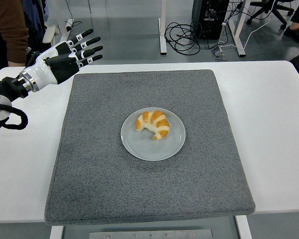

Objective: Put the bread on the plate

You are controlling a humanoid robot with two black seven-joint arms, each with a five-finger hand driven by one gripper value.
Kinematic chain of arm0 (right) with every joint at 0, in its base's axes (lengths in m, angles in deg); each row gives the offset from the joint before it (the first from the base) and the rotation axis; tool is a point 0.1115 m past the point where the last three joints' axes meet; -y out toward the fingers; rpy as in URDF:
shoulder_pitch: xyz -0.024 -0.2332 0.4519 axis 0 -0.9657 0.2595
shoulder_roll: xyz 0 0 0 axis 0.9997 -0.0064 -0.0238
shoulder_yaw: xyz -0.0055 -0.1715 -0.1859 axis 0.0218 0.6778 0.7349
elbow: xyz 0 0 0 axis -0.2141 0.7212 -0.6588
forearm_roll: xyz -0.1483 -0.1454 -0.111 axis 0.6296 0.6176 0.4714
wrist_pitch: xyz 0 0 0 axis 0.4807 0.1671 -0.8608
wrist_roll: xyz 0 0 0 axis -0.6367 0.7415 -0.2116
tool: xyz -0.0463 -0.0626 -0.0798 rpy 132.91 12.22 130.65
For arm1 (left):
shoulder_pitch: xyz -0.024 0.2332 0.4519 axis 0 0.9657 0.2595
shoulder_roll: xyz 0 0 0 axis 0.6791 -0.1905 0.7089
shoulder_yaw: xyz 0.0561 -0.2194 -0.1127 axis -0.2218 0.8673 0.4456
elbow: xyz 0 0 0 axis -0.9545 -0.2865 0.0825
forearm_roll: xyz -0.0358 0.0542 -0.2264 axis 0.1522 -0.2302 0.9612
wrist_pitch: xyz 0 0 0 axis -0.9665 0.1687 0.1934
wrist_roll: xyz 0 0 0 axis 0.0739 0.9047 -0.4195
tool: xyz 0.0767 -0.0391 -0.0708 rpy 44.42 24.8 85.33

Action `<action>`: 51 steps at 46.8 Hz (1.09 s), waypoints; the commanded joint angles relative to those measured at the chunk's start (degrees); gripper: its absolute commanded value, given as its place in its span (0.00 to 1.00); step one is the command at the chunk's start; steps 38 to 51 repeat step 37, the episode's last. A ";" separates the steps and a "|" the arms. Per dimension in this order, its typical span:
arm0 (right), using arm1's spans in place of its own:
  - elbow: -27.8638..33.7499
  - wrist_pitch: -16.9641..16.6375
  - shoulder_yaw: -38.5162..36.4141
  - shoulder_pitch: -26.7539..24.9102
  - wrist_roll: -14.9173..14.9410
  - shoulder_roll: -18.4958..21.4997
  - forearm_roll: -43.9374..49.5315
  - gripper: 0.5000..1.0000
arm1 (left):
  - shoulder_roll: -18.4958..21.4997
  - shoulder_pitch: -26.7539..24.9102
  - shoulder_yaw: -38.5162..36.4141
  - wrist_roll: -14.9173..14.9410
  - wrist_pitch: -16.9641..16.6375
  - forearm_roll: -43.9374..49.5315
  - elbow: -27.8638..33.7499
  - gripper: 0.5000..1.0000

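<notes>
A golden, white-striped croissant [153, 124] lies on a round grey plate [153, 147] in the middle of a dark grey mat [104, 174]. My left hand [75, 54] hovers over the mat's far left corner, well away from the plate, with its fingers spread and nothing held. The right arm is out of view.
The mat lies on a white table [269, 124]. A person's sleeve [10, 30] shows at the top left behind the table. Desk legs, cables and a chair stand on the floor beyond the far edge.
</notes>
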 commanded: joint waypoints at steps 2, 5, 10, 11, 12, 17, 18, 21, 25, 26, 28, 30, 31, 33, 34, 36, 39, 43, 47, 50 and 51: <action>0.00 0.05 -0.09 -0.01 -0.01 0.00 0.00 1.00 | -1.26 1.99 1.67 -0.08 0.51 -0.35 -0.69 0.94; 0.00 0.05 -0.09 -0.01 -0.01 0.00 0.00 1.00 | -2.49 2.43 1.67 -0.26 0.51 -0.35 -2.27 0.94; 0.00 0.05 -0.09 -0.01 -0.01 0.00 0.00 1.00 | -4.25 2.43 1.76 -0.44 0.60 -0.35 -5.87 0.94; 0.00 0.05 -0.09 -0.01 -0.01 0.00 0.00 1.00 | -4.60 2.43 1.94 -0.61 0.60 -0.27 -6.83 0.94; 0.00 0.05 -0.09 -0.01 -0.01 0.00 0.00 1.00 | -5.04 2.43 2.11 -0.87 0.69 -0.27 -7.89 0.94; 0.00 0.05 -0.09 -0.10 -0.01 0.00 0.00 1.00 | -6.53 2.34 2.99 -2.19 1.91 -0.35 -10.97 0.94; 0.00 -0.04 -0.09 -0.10 -0.01 0.00 0.00 1.00 | -6.62 2.26 3.08 -2.37 2.27 -0.35 -11.15 0.94; 0.00 -0.04 -0.09 -0.10 -0.01 0.00 0.00 1.00 | -6.71 1.99 3.08 -2.46 2.80 -0.35 -11.33 0.94; 0.00 -0.04 -0.09 -0.10 -0.01 0.00 0.00 1.00 | -7.06 1.90 3.08 -2.55 2.80 -0.35 -11.33 0.94; 0.00 -0.04 -0.09 -0.10 -0.01 0.00 0.00 1.00 | -7.15 1.90 3.08 -2.55 2.80 -0.35 -11.33 0.94; 0.00 -0.04 -0.09 -0.18 -0.01 0.00 0.00 1.00 | -7.41 1.90 3.08 -2.55 2.80 -0.35 -11.24 0.94; 0.00 -0.04 -0.09 -0.18 -0.01 0.00 0.00 1.00 | -7.50 1.90 2.99 -2.46 2.80 -0.35 -11.33 0.94; 0.00 -0.04 -0.09 -0.27 -0.01 0.00 0.00 1.00 | -7.50 1.90 2.99 -2.54 2.80 -0.35 -11.33 0.94; 0.00 -0.04 -0.09 -0.36 -0.01 0.00 0.00 1.00 | -7.50 1.90 2.99 -2.54 2.80 -0.35 -11.33 0.94; 0.00 -0.04 -0.09 -0.36 -0.01 0.00 0.00 1.00 | -7.50 1.99 2.99 -2.46 2.80 -0.44 -11.33 0.94; 0.00 -0.04 -0.09 -0.45 -0.01 0.00 0.00 1.00 | -7.50 1.99 2.99 -2.46 2.80 -0.44 -11.33 0.94; -0.09 -0.04 -0.09 -0.45 -0.01 0.00 0.00 1.00 | -7.50 1.99 2.91 -2.54 2.71 -0.44 -11.33 0.94; -0.09 -0.04 -0.09 -0.45 -0.01 0.00 0.00 1.00 | -7.50 1.99 2.91 -2.54 2.71 -0.44 -11.33 0.94; -0.09 -0.04 -0.09 -0.45 -0.01 0.00 0.00 1.00 | -7.50 1.99 2.91 -2.54 2.71 -0.44 -11.33 0.94; -0.09 -0.04 -0.09 -0.45 -0.01 0.00 0.00 1.00 | -7.50 1.99 2.91 -2.54 2.71 -0.44 -11.33 0.94; -0.09 -0.04 -0.09 -0.45 -0.01 0.00 0.00 1.00 | -7.50 1.99 2.91 -2.54 2.71 -0.44 -11.33 0.94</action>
